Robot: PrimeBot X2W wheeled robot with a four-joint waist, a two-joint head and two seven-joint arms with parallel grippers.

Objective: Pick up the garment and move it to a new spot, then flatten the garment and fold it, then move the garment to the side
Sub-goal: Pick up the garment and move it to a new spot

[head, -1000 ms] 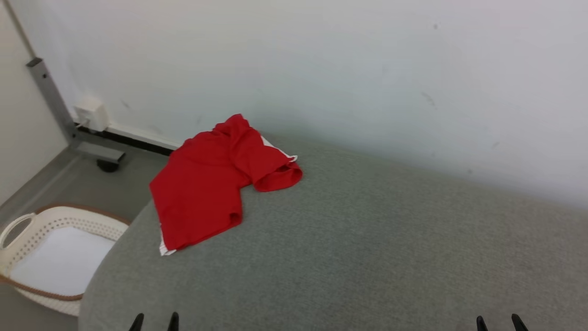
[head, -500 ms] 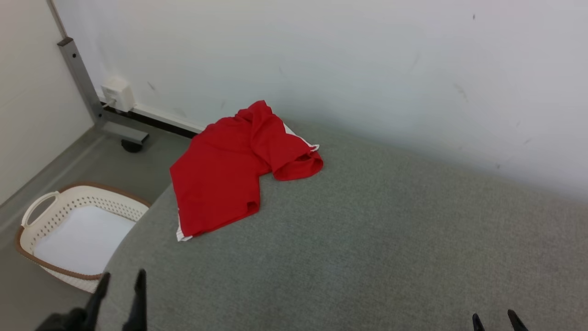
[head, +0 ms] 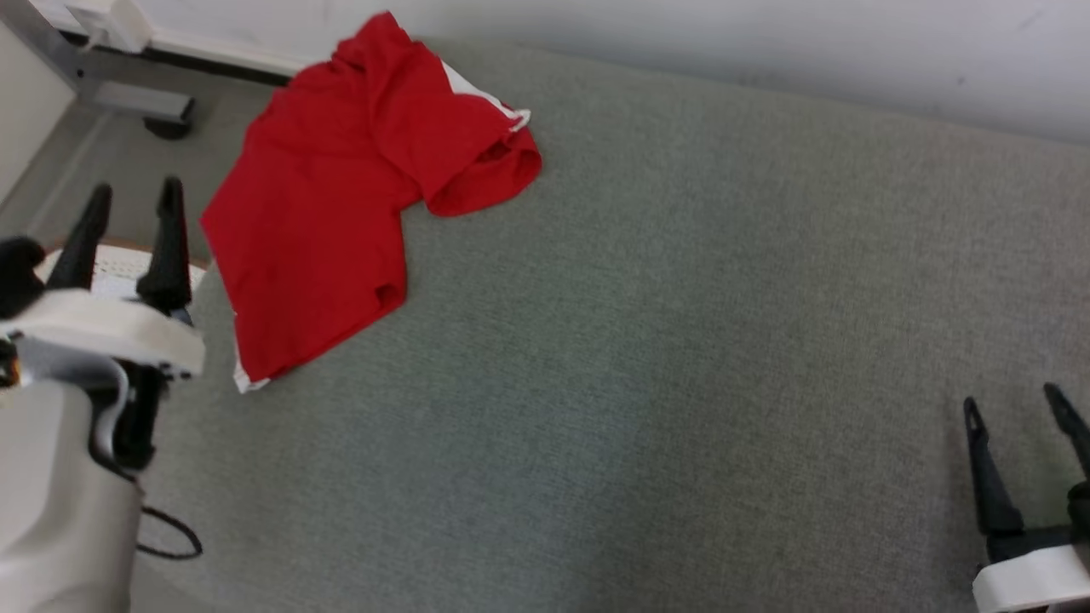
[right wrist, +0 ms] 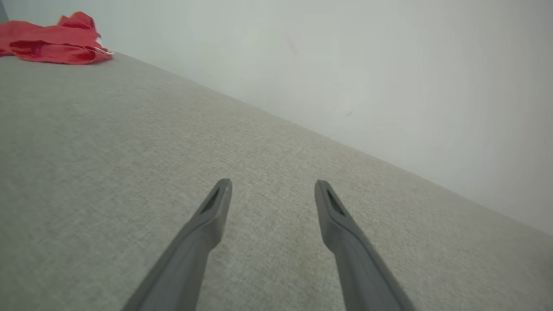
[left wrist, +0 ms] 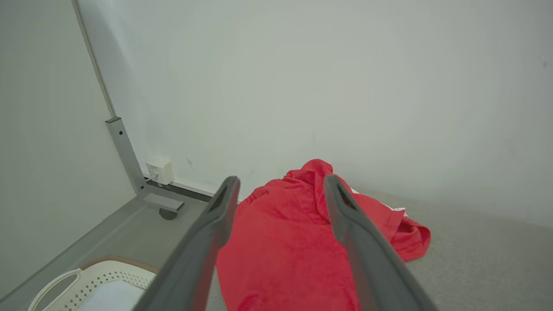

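Left gripper [head: 134, 189]: at the far left of the head view, off the rounded left edge of the surface and just beside the garment's near corner; its two dark fingers are spread apart with nothing between them.
Basket [left wrist: 93, 280]: a pale perforated laundry basket on the floor, below and left of the left gripper.
Garment [head: 324, 196]: a red shirt with white trim, lying rumpled at the far left corner of the surface, one sleeve bunched toward the middle.
Surface [head: 681, 340]: a grey fabric-covered top, bare from the shirt across to the right.
Right gripper [head: 1012, 397]: low at the right, well apart from the shirt, fingers released and empty.
Step in hand: likely the opening reach to pick up the garment.
Next move: probably lowering the left fingers onto the shirt's edge and pinching the cloth, not the cover beneath.
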